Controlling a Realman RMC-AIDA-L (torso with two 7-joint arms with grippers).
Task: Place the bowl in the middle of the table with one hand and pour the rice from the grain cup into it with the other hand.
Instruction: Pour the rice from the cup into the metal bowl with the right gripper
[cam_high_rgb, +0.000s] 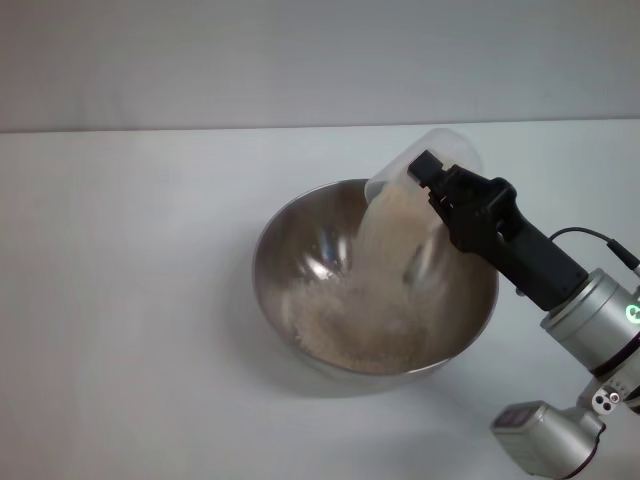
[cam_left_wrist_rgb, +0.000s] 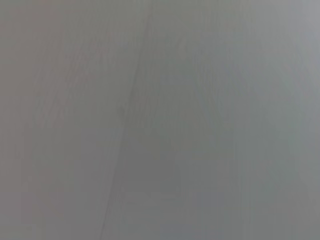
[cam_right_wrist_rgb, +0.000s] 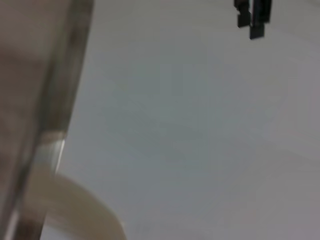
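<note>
The steel bowl (cam_high_rgb: 285, 235) stands on the white table (cam_high_rgb: 120, 300) near its middle. My right gripper (cam_high_rgb: 427, 177) is shut on the transparent grain cup (cam_high_rgb: 447, 146) and holds it tipped steeply over the bowl's far right rim. Rice (cam_high_rgb: 385, 235) falls from the cup's mouth in a broad pale stream and lies heaped in the bowl's bottom (cam_high_rgb: 350, 335). The right wrist view shows the bowl's rim and the falling rice up close. Far off in that view hangs a dark gripper (cam_right_wrist_rgb: 253, 19), the left one. The left wrist view shows only plain grey surface.
The right arm's black and silver forearm (cam_high_rgb: 560, 290) slants in from the lower right, just beyond the bowl's right rim. Bare white tabletop (cam_high_rgb: 110, 380) spreads to the left of and in front of the bowl.
</note>
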